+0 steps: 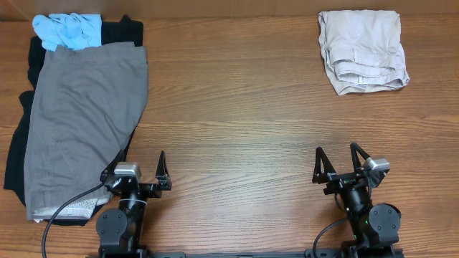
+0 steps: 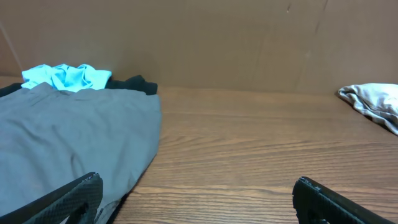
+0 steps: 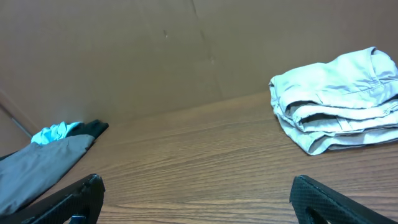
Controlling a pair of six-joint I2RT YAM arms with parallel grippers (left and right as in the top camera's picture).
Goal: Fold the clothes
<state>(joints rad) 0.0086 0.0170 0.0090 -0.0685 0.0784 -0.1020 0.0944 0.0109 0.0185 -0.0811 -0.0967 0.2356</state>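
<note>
My left tool [image 2: 198,186] stands wide and holds nothing, raised at the near edge of the table [image 1: 237,107], by the grey shorts [image 1: 82,122]. These lie spread flat at the left, on a black garment [image 1: 123,32], with a light blue garment [image 1: 68,30] bunched at their far end. My right tool [image 1: 336,154] is wide too, empty. 1 folded beige garment [image 1: 363,51] sits far right.

The table [image 1: 237,122] is brown wood-grain with a soft sheen. The grey shorts [image 1: 82,122] are matt, smooth woven cloth; the blue garment [image 1: 69,30] is soft, crumpled cloth, the black garment [image 1: 125,30] matt. The beige shorts [image 1: 363,51] are stitched, creased cloth. The left gripper [image 2: 196,186] has matt black fingers [image 2: 68,198]. The wall [image 2: 217,43] is matt brown board.
</note>
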